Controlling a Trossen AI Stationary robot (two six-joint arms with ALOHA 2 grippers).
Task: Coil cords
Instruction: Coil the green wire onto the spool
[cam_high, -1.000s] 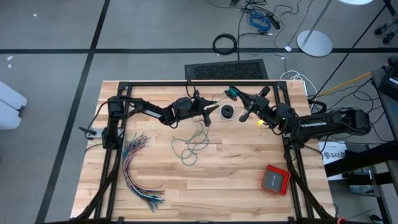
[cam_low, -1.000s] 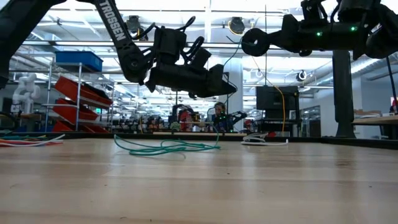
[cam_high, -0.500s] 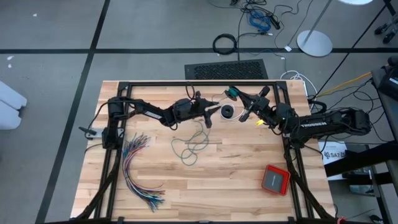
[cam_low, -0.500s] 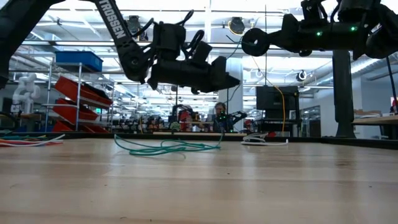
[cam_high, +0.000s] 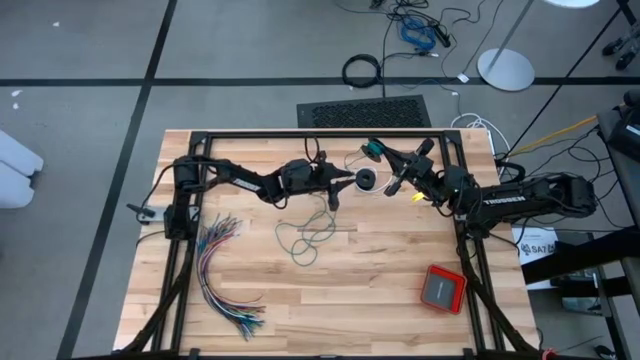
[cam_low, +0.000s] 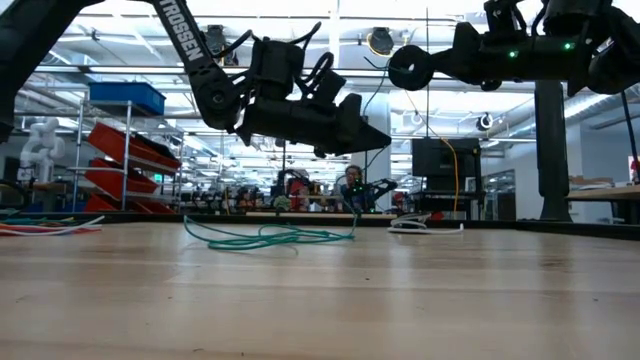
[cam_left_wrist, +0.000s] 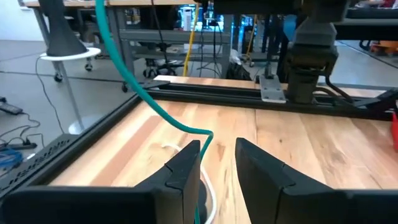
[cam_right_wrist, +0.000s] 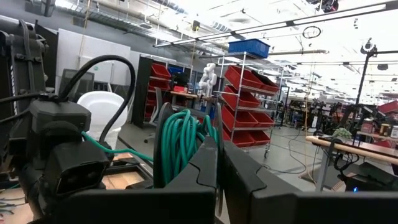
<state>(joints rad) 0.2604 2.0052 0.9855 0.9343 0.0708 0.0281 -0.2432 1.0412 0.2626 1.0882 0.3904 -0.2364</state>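
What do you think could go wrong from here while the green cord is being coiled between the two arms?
1. The right gripper, shut on the green coil, holds only an edge of it; a tug might pull loops loose.
2. The cord runs past the left gripper, whose fingers stand apart, so the strand may slip out.
3. The slack green cord lies in loose loops on the table and could knot as it is drawn in.

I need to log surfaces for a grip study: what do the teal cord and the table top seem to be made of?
The teal cord looks like a thin wire in smooth plastic or rubber sheathing: it lies in limp loops with a slight sheen. The table top looks like butcher-block wood with a matte sealed finish: pale glued strips with visible grain.
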